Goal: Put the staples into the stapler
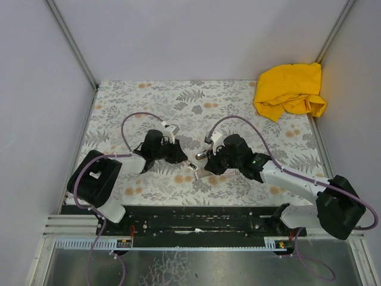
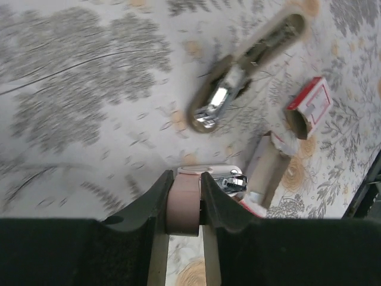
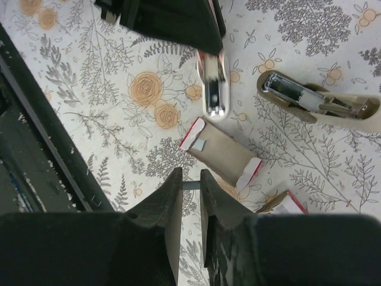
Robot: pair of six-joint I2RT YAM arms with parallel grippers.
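My left gripper (image 2: pixel 184 174) is shut on the cream-pink stapler body (image 2: pixel 183 202), whose chrome end (image 3: pixel 213 89) sticks out past the fingers. A second cream stapler part with an open silver channel (image 3: pixel 321 104) lies on the table beyond it; it also shows in the left wrist view (image 2: pixel 250 65). My right gripper (image 3: pixel 190 174) is shut on a thin silvery strip of staples (image 3: pixel 190 185), held across its fingertips well above the table. The opened staple box lies as a brown tray (image 3: pixel 223 154) and a white-and-red sleeve (image 2: pixel 309 106) beside both grippers. From above, the grippers (image 1: pixel 181 158) (image 1: pixel 209 164) nearly meet.
A crumpled yellow cloth (image 1: pixel 290 89) lies at the back right corner. The black rail (image 1: pixel 196 220) with the arm bases runs along the near edge. Grey walls close the table on three sides.
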